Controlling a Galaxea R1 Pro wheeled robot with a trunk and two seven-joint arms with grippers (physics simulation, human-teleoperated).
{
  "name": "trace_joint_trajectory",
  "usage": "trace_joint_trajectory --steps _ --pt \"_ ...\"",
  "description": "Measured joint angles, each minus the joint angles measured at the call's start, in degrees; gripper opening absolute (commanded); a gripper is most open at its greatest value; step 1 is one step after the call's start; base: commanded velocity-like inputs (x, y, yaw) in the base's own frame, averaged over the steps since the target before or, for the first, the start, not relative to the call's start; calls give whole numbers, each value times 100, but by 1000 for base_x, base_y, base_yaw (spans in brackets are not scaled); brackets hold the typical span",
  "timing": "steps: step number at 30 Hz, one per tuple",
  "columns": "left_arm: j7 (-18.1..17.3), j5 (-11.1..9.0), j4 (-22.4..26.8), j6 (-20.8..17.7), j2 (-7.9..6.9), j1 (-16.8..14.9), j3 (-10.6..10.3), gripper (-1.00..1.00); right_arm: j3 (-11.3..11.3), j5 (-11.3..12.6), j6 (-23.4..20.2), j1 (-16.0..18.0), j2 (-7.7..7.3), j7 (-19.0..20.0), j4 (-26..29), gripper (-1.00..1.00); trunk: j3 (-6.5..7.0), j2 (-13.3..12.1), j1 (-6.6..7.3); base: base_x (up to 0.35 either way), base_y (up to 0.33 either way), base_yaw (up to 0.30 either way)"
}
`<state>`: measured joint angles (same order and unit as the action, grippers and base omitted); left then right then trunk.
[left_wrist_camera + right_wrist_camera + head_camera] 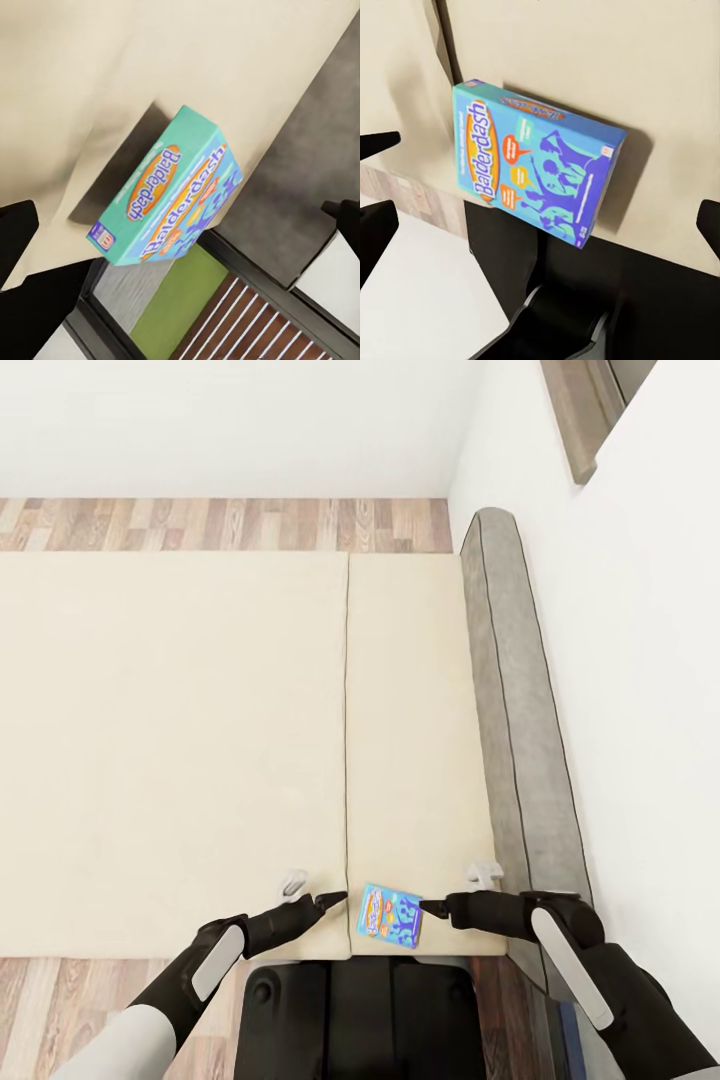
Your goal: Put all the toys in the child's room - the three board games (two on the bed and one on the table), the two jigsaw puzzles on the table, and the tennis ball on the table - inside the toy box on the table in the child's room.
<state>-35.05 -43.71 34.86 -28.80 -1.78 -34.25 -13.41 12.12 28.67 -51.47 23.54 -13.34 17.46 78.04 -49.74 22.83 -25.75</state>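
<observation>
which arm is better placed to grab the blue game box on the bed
Probably the right: the right gripper sits open almost at the board game edge, while the left gripper is slightly farther off.

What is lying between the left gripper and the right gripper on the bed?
In the head view, the blue board game lies on the mattress between the left gripper and the right gripper.

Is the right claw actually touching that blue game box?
Apart. In the right wrist view the game box sits between the open fingers with bare mattress showing either side.
</observation>
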Motion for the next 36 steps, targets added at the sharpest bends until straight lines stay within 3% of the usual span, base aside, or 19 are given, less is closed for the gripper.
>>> trace_joint_trajectory --steps 6,15,36 --pt "-21 -10 0 105 -1 0 0 100 -6 -3 52 -8 -9 18 -6 100 -7 0 0 0 0 0" --pt "-111 -49 290 92 -277 -296 36 100 29 81 77 283 -31 30 284 100 -7 0 0 0 0 0" --pt "-111 -46 510 94 -278 -334 33 100 29 79 77 291 -31 31 292 100 -7 0 0 0 0 0"
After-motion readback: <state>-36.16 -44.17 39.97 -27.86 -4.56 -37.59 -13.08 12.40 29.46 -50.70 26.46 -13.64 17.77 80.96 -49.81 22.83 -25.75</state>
